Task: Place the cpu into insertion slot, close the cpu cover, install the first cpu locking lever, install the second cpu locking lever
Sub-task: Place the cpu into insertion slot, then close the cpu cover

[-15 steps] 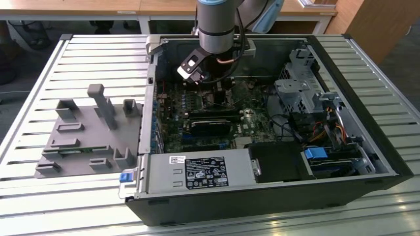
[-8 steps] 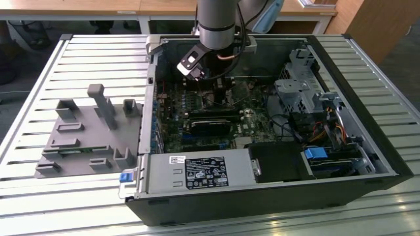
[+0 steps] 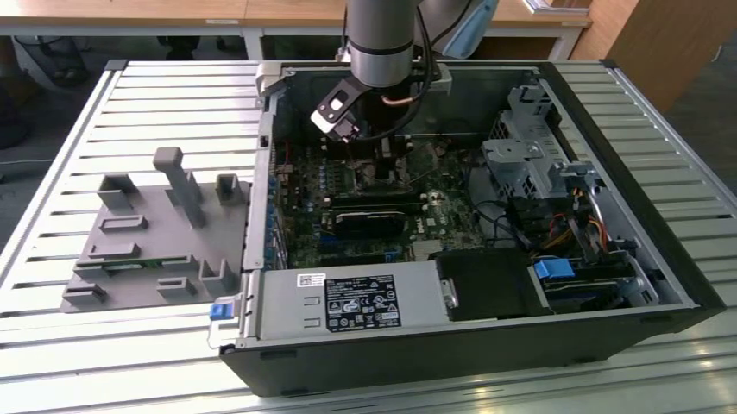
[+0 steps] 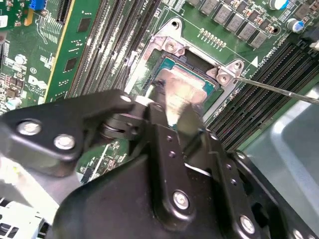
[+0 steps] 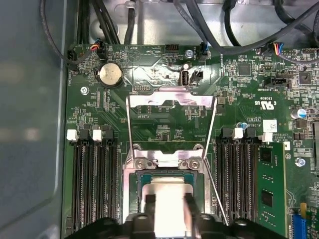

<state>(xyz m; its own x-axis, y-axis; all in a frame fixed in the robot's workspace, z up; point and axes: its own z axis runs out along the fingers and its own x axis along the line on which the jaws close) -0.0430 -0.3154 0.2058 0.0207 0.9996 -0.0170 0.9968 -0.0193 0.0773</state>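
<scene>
In both wrist views the cpu (image 5: 167,186) (image 4: 192,89), a small square chip with a silvery top, sits at the insertion slot (image 5: 145,178) (image 4: 167,63) on the green board. My gripper (image 5: 169,203) (image 4: 174,113) is closing around the cpu, one black finger at each side. Whether the chip rests fully in the slot I cannot tell. The cpu cover (image 5: 172,100), a thin silver frame with a cut-out middle, stands swung open behind the slot. A thin wire locking lever (image 4: 279,90) (image 5: 215,191) sticks out unlatched beside it. In the exterior view the gripper (image 3: 386,172) reaches down inside the computer case.
Rows of black memory slots (image 5: 94,184) (image 5: 239,179) flank the socket closely. Cables (image 5: 209,30) run along the case wall. In the exterior view a black module (image 3: 371,217) and a drive cage (image 3: 524,164) sit in the case, and a grey fixture (image 3: 150,233) lies on the slatted table.
</scene>
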